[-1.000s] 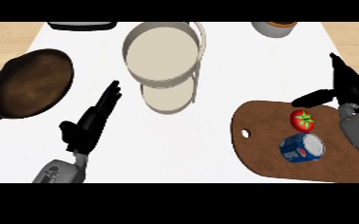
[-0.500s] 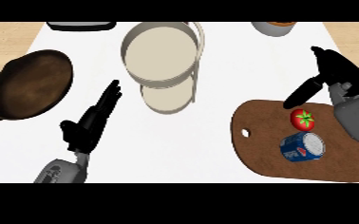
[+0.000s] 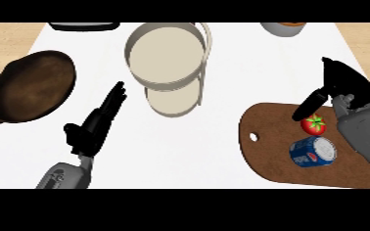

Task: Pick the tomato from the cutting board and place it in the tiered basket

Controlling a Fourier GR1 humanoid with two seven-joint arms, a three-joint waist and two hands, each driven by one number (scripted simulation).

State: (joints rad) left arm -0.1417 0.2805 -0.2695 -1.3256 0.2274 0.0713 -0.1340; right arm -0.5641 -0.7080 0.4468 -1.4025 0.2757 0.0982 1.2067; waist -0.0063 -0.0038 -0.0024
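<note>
The right hand (image 3: 338, 89) is at the right side of the view, above the brown cutting board (image 3: 271, 149). It is open, with its fingers pointing up and its thumb sticking down toward the board. The thumb tip is just beside the tomato (image 3: 314, 125) but I cannot tell if it touches it. The hand is not holding anything.

The tomato is small and red with a green top. It sits on the cutting board, just below the right hand's thumb. A blue can (image 3: 313, 151) lies on its side on the same board, a little further below the hand, near the tomato.

The tiered basket (image 3: 168, 61) stands well to the left of the right hand, on the white table (image 3: 239, 68). It has two round pale trays, one over the other.

The left hand (image 3: 94, 125) rests at the lower left. Its fingers are straight and close together, pointing up. A dark brown pan (image 3: 34, 85) sits to the left of this hand, and the basket is up and to its right.

A small grey bowl (image 3: 283, 28) is at the far edge of the table, up past the right hand.
</note>
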